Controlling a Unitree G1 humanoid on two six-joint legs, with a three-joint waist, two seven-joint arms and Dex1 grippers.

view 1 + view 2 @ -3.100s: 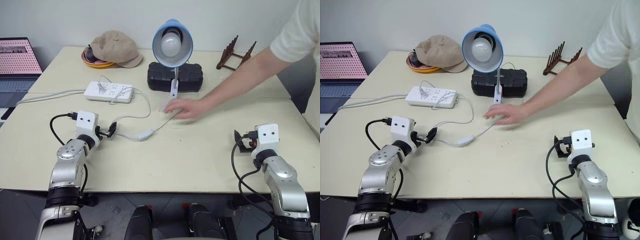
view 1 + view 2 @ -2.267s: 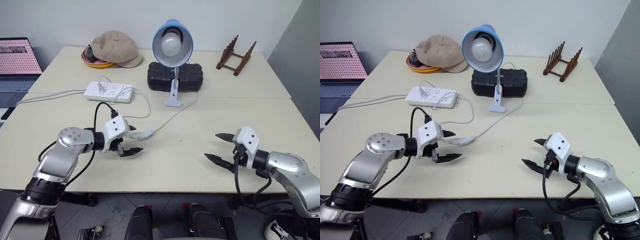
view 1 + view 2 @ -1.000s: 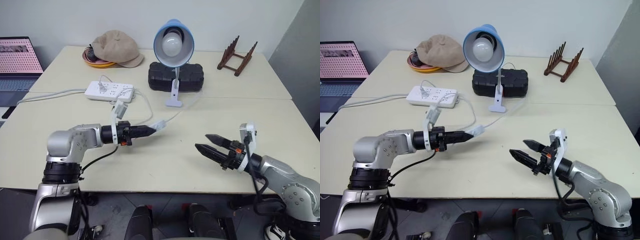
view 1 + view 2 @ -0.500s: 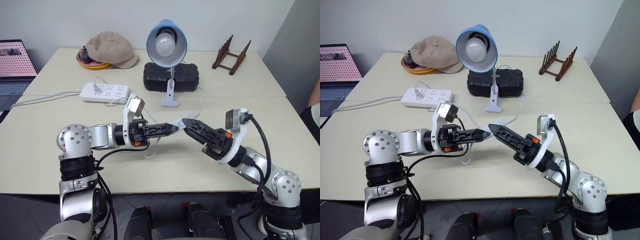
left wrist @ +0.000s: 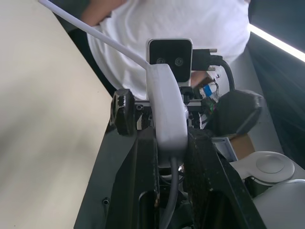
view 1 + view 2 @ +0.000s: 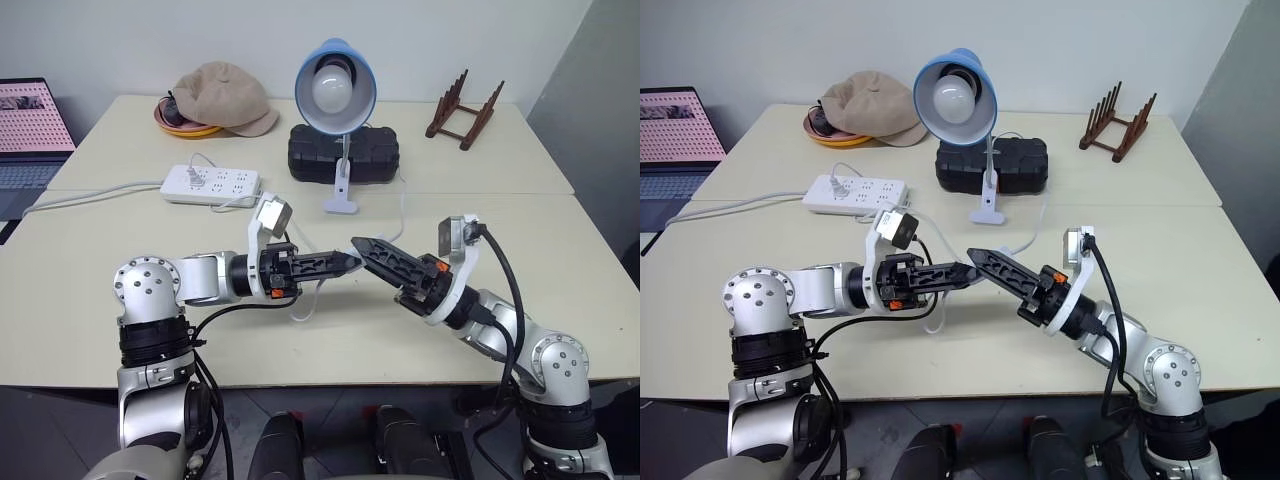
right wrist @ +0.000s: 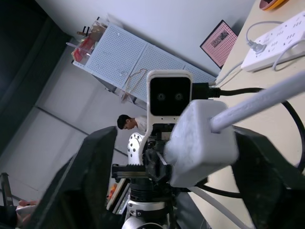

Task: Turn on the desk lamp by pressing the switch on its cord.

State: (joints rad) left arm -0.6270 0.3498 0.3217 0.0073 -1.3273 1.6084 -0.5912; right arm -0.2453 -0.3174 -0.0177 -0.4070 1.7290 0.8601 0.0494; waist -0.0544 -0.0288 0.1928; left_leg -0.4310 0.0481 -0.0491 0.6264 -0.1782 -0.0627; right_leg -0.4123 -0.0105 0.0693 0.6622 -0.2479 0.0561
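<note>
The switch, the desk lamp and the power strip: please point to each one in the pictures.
the switch (image 5: 165, 107), left wrist view, on its white body.
the desk lamp (image 6: 334, 88), left eye view, on the bulb.
the power strip (image 6: 212, 184), left eye view, on its top face.

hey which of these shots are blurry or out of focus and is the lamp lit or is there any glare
Left eye view: evenly lit and sharp; the desk lamp bulb looks unlit, no strong glare. Left wrist view: the table beside the tool smears into blur, while the switch is fairly sharp. Right wrist view: the tool's dark fingers are close and soft; the power strip reads clearly.
</note>
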